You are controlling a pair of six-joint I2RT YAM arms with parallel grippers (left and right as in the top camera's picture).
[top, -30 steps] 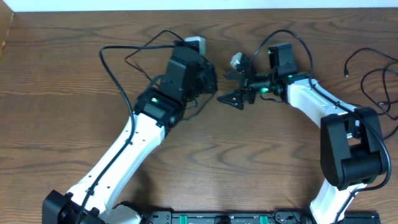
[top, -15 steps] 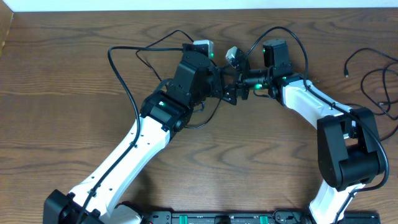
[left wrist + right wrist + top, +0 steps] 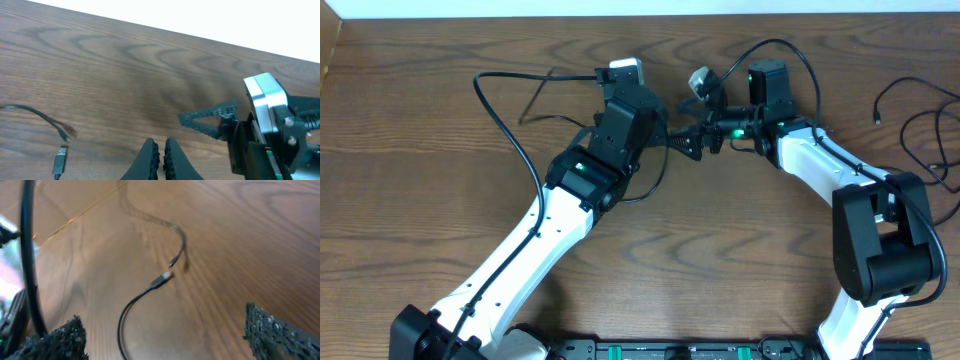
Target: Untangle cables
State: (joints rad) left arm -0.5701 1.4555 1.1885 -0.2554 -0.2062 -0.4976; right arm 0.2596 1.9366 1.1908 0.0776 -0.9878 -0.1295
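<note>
Untangling looks barely begun: the left pincer [image 3: 161,155] is clenched on nothing visible, the right pincer [image 3: 162,317] gapes wide above a thin black plug-ended cord [image 3: 161,280] lying on the brown wooden tabletop [image 3: 420,200], so next it should lower and close on that cord.

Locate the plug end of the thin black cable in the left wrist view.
The plug end sits near that view's lower-left corner, over the wooden table, well apart from the shut left tool at bottom centre.
</note>
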